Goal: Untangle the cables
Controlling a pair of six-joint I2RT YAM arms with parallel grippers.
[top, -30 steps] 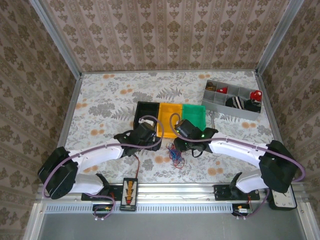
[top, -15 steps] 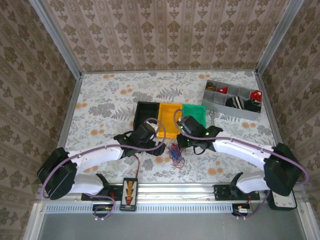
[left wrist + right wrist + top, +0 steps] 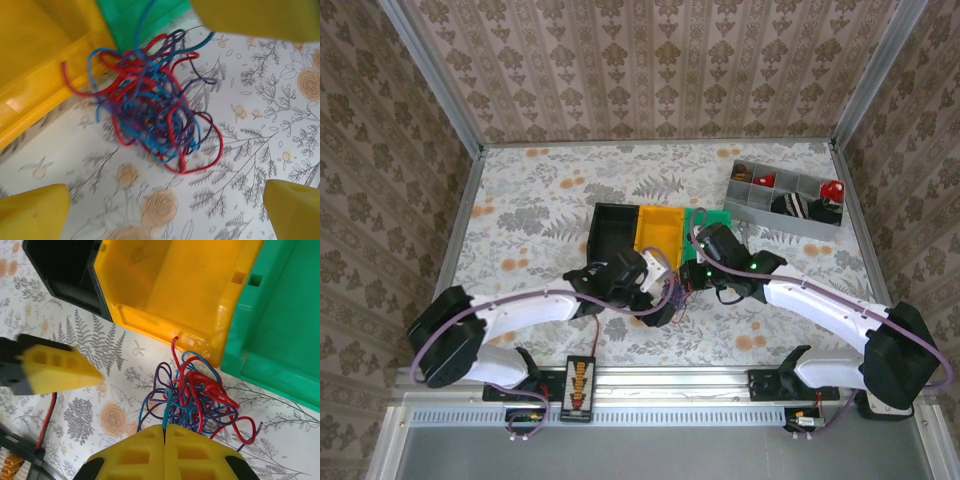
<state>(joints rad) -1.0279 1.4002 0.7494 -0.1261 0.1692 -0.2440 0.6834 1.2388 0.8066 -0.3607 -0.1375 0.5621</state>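
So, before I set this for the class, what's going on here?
Two arms are working on the cables, a red and blue tangle on the table by the yellow bin and green bin. The right end effector is shut on a blue strand at the tangle's edge. The left end effector is open, hovering over the bundle. Nothing is untangled yet.

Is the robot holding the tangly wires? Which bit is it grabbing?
The right gripper is shut on the cables, pinching one blue strand at the bunch's edge. The left gripper is open, holding nothing.
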